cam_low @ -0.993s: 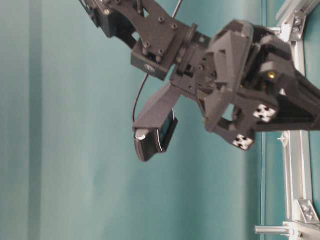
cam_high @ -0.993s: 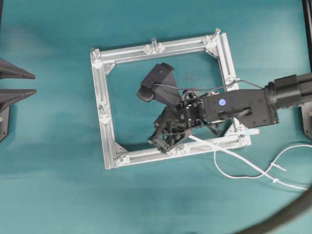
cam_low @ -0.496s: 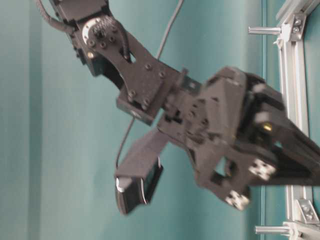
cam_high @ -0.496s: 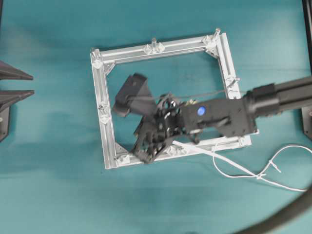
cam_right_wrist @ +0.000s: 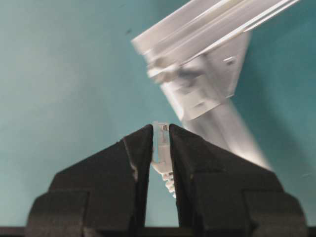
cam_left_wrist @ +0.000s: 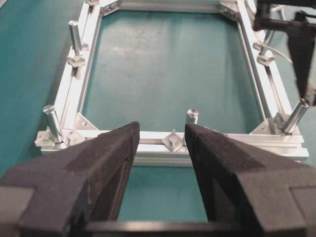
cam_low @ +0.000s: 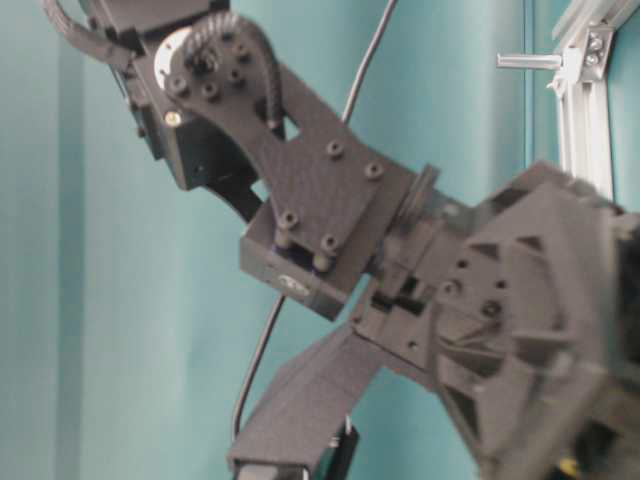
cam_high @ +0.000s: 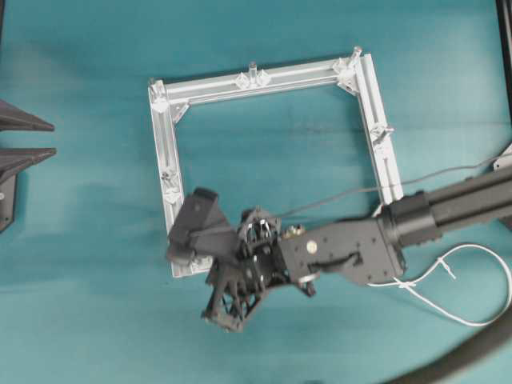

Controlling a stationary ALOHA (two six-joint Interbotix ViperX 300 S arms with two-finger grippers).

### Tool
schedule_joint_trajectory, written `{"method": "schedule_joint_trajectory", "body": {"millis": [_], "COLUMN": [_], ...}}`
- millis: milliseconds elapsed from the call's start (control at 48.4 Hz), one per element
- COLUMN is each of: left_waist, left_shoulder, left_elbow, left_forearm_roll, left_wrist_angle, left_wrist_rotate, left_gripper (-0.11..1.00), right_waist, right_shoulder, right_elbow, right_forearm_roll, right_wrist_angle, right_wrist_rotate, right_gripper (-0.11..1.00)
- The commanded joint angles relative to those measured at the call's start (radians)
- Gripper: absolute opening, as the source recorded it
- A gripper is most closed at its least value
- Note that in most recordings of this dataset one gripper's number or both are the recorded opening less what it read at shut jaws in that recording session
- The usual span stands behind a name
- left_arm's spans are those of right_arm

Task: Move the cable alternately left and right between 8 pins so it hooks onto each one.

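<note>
**A:** How does the right arm lie?

**B:** In the overhead view the long black right arm (cam_high: 416, 224) comes in from the right edge and stretches low across the teal table (cam_high: 80, 304), with its wrist past the near-left corner of the square silvery aluminium frame (cam_high: 163, 160). The right gripper (cam_high: 228, 314) points down and away from the frame, just outside its near bar. In the table-level view the arm's black bracket plates and wrist housing sit close to the lens, blurred.

**A:** And its jaws?

**B:** Nearly closed. In the right wrist view the two black fingers (cam_right_wrist: 140, 148) pinch the pale tab end of the thin white floppy cable (cam_right_wrist: 161, 148), which stands upright in the narrow slot between them and pokes out just beyond the tips. A blurred corner of the frame lies ahead of the tips and to their right.

**A:** Where does the rest of the cable run?

**B:** Behind the gripper, along the arm; overhead it loops loosely on the table near the forearm, with a small knot in it.

**A:** The left gripper?

**B:** The left gripper (cam_left_wrist: 162, 148) holds nothing, its fingers parted by a moderate gap. Straight ahead of it one small silvery upright pin (cam_left_wrist: 191, 118) stands on the frame's nearest bar; others stand at the corners and along the side bars.
</note>
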Motion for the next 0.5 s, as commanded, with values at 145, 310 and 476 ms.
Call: {"method": "schedule_joint_trajectory", "body": {"millis": [145, 310, 476], "left_waist": [-0.002, -0.003, -0.003], "left_shoulder": [0.008, 0.008, 0.008], "left_elbow": [-0.011, -0.011, -0.011], "left_forearm_roll": [0.0, 0.0, 0.0], "left_wrist_angle": [-0.003, -0.005, -0.003], "left_wrist_rotate": [0.005, 0.005, 0.005], "left_gripper": [0.55, 0.55, 0.55], "right_waist": [0.057, 0.08, 0.095], "right_shoulder": [-0.014, -0.011, 0.031], "right_elbow": [-0.037, -0.052, -0.121], "right_forearm_roll": [0.002, 0.002, 0.005], "right_wrist_angle": [-0.008, -0.005, 0.002], "right_wrist_rotate": [0.02, 0.025, 0.026], "right_gripper": [0.13, 0.13, 0.13]}}
